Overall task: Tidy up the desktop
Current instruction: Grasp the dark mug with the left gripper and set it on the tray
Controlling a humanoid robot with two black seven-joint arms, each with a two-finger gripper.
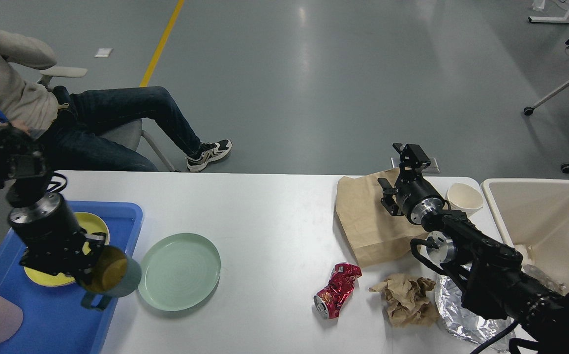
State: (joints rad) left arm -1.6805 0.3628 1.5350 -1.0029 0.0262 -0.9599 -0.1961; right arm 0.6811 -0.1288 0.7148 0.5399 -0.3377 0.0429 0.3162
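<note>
The left gripper (85, 268) is clamped on the rim of a grey-green mug (112, 279), tilted over the right edge of the blue tray (53, 319), with the yellow plate (92, 223) just behind it. Over on the far side, the right gripper (404, 164) hangs above the brown paper bag (363, 221), jaws apart. The desktop (264, 216) fills the foreground under both arms, white, matte and smooth, its far right corner rounded.

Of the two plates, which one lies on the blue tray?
The yellow plate lies on the blue tray, partly hidden by the left gripper. The green plate rests directly on the white desktop, beside the tray.
</note>
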